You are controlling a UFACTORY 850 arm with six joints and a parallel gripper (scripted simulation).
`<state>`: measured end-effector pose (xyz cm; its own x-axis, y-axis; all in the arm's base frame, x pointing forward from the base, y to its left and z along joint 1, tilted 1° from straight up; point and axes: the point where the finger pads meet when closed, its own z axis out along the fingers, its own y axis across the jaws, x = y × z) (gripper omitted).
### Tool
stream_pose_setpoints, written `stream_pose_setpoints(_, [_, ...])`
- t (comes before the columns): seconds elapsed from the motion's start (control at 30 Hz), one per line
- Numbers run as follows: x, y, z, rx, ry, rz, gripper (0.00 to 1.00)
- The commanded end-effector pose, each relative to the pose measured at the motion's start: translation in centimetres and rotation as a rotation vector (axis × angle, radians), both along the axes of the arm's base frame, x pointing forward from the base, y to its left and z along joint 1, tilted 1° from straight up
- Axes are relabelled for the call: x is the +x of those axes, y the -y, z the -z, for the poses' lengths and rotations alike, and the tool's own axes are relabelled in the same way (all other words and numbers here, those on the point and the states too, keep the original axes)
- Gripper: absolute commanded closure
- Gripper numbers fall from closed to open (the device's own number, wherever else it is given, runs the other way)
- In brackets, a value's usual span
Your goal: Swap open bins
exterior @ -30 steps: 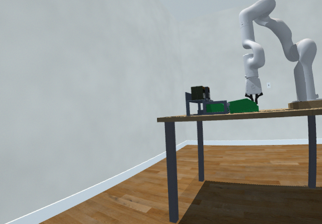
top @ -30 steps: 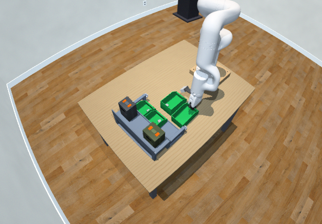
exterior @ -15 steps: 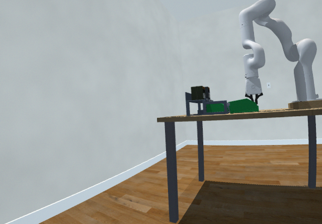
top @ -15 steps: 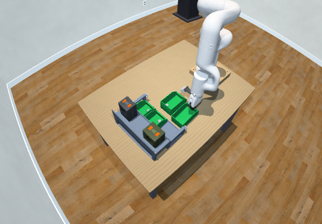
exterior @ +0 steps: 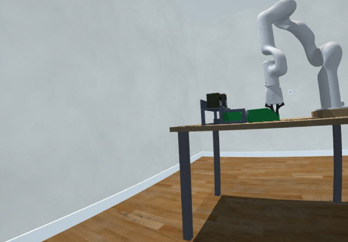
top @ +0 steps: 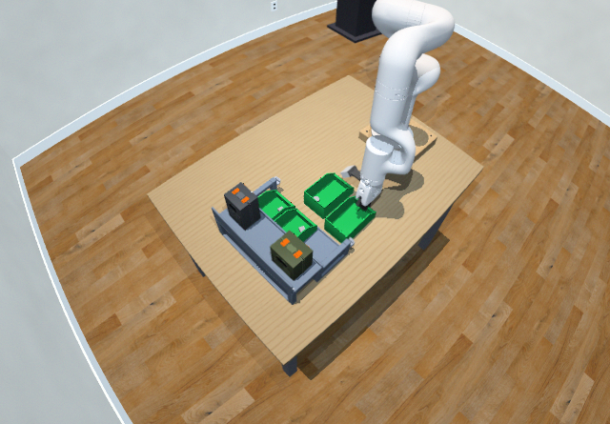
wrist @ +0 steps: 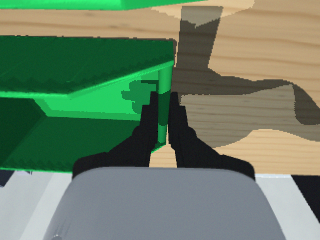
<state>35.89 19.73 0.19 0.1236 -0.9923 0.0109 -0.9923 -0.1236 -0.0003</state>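
The empty green bin [top: 349,221] [exterior: 261,116] [wrist: 90,142] is upright at table-top level, in front of the shelf's right end; any small gap below it cannot be told. My gripper [top: 362,206] [exterior: 277,113] [wrist: 163,103] is shut on its low front wall, one finger inside and one outside. The other green bin [top: 332,191] [wrist: 75,4] stands on the table beside it, with a pale part [top: 315,198] in it. The grey-blue shelf [top: 263,236] has a bare place at its right end, its open side towards the two bins.
Two green bins [top: 274,201] [top: 295,221] with pale parts stand in the shelf, left of the bare place. A dark case [top: 242,210] and an olive case [top: 292,255] stand on the upper board. A grey object lies behind the bin with the part.
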Motion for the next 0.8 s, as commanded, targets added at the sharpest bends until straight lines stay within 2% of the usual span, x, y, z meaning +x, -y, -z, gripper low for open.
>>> stream_pose_setpoints(0.0, [0.07,-0.03,0.30,-0.002,0.005,0.000,1.00])
stream_pose_setpoints(0.63, [0.07,-0.03,0.44,-0.002,0.005,0.000,1.00])
stream_pose_setpoints(0.67, [0.07,-0.03,0.44,-0.002,0.005,0.000,0.05])
stream_pose_setpoints(0.77, [0.07,-0.03,0.44,-0.002,0.005,0.000,0.05])
